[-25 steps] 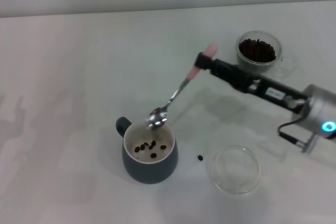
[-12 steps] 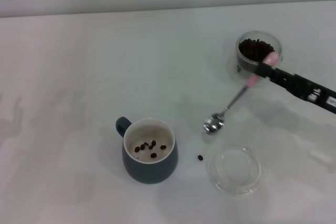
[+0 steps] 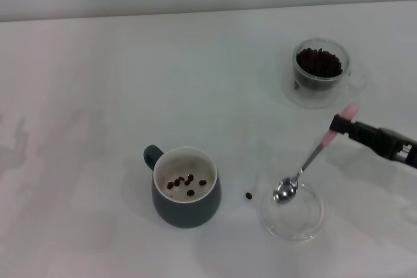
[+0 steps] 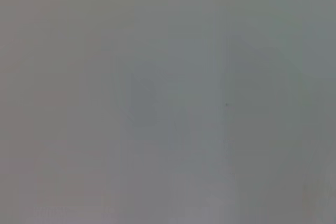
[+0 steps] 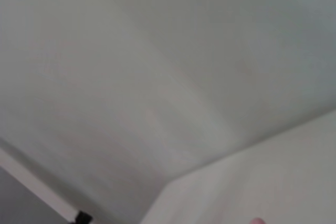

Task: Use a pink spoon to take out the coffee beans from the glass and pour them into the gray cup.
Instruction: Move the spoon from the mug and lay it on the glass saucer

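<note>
Right end effector [image 3: 340, 125] clamped on pink spoon [image 3: 311, 160] by its handle, bowl hanging over rim of shallow glass dish [image 3: 292, 211]; gray cup [image 3: 186, 187] on desk [image 3: 98, 96] with few coffee beans [image 3: 186, 183] inside; glass [image 3: 319, 71] of beans farther back; one stray bean [image 3: 248, 195] between cup and dish.

Tilted pink spoon [image 3: 311, 161], beans-filled glass [image 3: 320, 69], gray cup [image 3: 186, 188] with few coffee beans [image 3: 186, 183].
</note>
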Controlling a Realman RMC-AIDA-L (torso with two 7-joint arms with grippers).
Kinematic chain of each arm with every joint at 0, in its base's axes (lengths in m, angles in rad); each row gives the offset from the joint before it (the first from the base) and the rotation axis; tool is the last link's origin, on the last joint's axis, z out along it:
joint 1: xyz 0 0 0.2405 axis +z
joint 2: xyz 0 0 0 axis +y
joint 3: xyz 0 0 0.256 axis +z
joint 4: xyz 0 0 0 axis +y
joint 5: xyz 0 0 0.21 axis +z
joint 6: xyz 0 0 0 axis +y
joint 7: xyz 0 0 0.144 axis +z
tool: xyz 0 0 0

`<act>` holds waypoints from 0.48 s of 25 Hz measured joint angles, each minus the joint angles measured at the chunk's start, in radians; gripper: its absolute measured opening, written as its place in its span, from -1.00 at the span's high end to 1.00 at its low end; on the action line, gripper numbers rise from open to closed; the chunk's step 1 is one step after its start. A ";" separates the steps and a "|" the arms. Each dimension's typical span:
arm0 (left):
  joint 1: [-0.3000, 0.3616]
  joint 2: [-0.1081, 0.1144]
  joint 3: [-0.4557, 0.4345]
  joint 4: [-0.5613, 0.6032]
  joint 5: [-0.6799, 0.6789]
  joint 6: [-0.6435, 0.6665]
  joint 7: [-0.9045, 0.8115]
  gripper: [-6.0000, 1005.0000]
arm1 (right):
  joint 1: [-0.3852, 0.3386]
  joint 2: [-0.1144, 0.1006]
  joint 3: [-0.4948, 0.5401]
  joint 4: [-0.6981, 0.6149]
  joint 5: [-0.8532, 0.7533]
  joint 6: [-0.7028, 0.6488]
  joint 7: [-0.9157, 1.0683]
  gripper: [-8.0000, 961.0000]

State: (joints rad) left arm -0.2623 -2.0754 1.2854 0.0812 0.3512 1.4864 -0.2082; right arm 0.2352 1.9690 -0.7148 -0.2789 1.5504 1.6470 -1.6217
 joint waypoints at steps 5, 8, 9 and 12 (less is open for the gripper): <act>0.000 0.000 0.000 -0.001 0.000 0.000 0.001 0.18 | -0.009 0.001 0.001 -0.001 -0.044 -0.054 -0.007 0.62; 0.000 0.000 0.000 -0.005 0.000 0.000 0.011 0.18 | -0.012 0.000 0.001 0.000 -0.045 -0.073 -0.010 0.60; 0.000 0.000 0.000 -0.005 0.000 0.000 0.016 0.18 | -0.013 -0.002 0.000 0.000 -0.046 -0.077 -0.011 0.60; 0.000 0.000 0.000 -0.006 0.000 0.000 0.026 0.18 | -0.014 -0.006 0.000 0.001 -0.046 -0.085 -0.012 0.59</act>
State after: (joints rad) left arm -0.2623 -2.0755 1.2854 0.0755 0.3513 1.4864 -0.1822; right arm 0.2210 1.9628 -0.7147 -0.2775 1.5046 1.5621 -1.6335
